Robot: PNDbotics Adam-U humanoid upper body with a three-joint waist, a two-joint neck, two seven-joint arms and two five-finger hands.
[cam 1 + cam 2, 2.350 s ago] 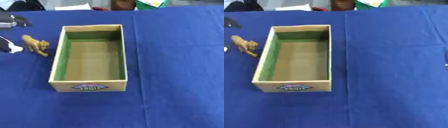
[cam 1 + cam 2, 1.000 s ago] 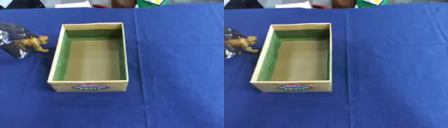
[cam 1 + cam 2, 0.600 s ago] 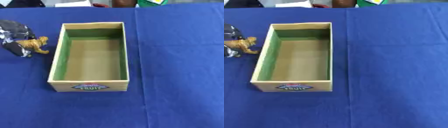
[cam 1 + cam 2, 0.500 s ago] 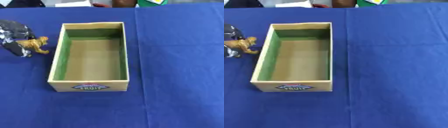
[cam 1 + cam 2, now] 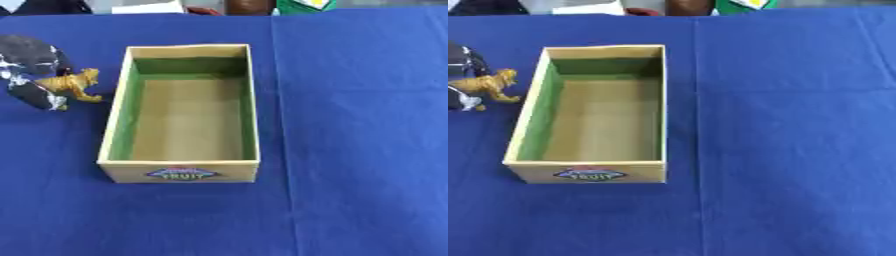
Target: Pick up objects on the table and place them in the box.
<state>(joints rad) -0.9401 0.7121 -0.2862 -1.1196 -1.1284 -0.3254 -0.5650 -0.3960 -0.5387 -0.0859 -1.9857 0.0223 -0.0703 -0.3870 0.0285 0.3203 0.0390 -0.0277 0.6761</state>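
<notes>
Left hand grasping a toy animal beside the empty box

The robot's black-and-silver left hand (image 5: 33, 70) curls round a small golden-brown toy animal (image 5: 73, 85), just left of the open cardboard box with green inner walls (image 5: 252, 115) on the blue tablecloth (image 5: 359, 130). The toy could snag on the box's left wall or slip out if carried too low. The hand is blurred; its contact points are unclear. No right hand shows.
</notes>
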